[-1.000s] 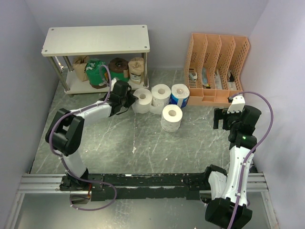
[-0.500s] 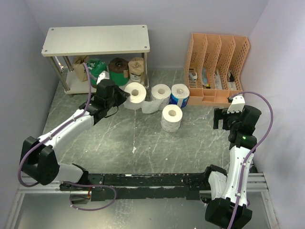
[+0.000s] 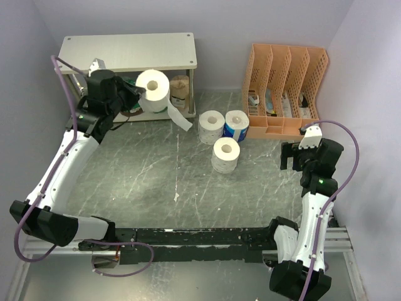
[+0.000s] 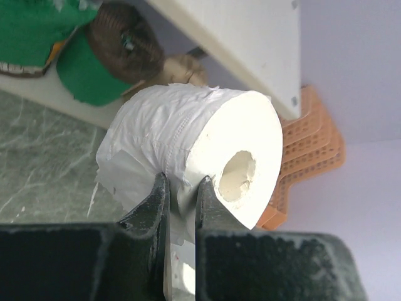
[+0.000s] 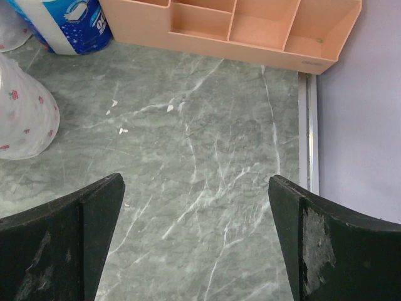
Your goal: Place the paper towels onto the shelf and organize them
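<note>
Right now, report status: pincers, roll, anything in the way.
Left pincer shut on white roll, raised before shelf, loose tail hanging. Right pincer open over table. Lower tier holds stored bags; three loose rolls on table.

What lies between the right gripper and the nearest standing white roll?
Only bare tabletop separates the right gripper from that roll, as the right wrist view shows.

We see the shelf [image 3: 125, 53] far left, file organizer [image 3: 285, 88] far right, three rolls [image 3: 225, 153] between them, another roll [image 3: 153, 89] before the shelf.
</note>
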